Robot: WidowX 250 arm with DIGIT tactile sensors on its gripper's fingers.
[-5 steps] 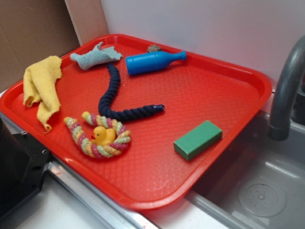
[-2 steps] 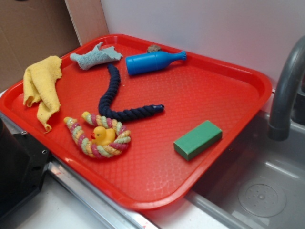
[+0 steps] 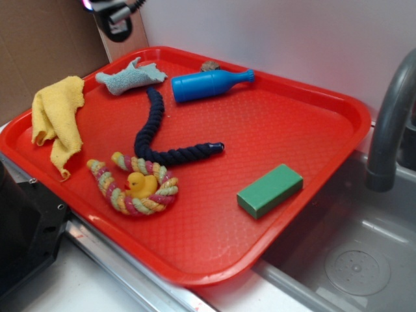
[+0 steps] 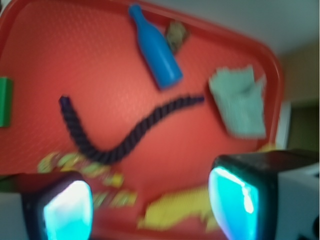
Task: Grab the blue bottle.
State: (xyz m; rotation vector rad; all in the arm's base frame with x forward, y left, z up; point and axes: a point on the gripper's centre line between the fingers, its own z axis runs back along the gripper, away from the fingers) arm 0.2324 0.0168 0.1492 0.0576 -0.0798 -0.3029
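Observation:
The blue bottle (image 3: 207,84) lies on its side at the back of the red tray (image 3: 312,97), neck pointing right. In the wrist view the blue bottle (image 4: 156,47) sits far ahead, near the top. My gripper (image 4: 150,205) hovers high above the tray's left part, open, with nothing between its cyan pads (image 4: 232,200). In the exterior view only a bit of the arm (image 3: 110,10) shows at the top left corner; a finger is in frame there.
On the tray lie a dark navy rope (image 3: 156,133), a grey-blue cloth (image 3: 127,77), a yellow cloth (image 3: 58,117), a striped rope ring with a yellow duck (image 3: 138,184), a green block (image 3: 270,189) and a small brown lump (image 3: 209,65). A grey faucet (image 3: 390,117) stands right.
The arm has come into the exterior view at the top left corner; before, it was out of frame. Nothing on the tray has moved.

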